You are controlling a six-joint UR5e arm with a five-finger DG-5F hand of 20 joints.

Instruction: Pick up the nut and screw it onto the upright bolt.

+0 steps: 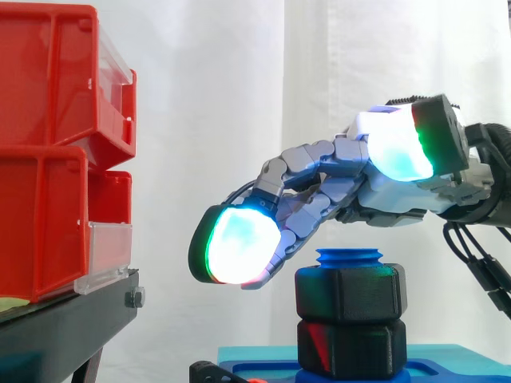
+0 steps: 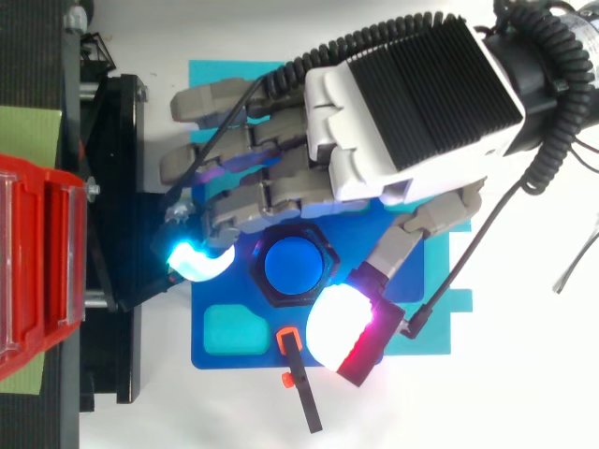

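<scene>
My hand (image 1: 335,171) hovered open and spread just above the nut (image 1: 349,291), which sat threaded on the upright bolt (image 1: 349,257) directly beneath, fingers to one side, thumb to the other.

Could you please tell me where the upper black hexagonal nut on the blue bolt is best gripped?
Pinch two opposite flat sides of the upper black hexagonal nut, coming down from above. It sits level on the upright blue bolt, flats exposed all round; a second black hexagonal piece directly beneath rules out gripping from below.
</scene>
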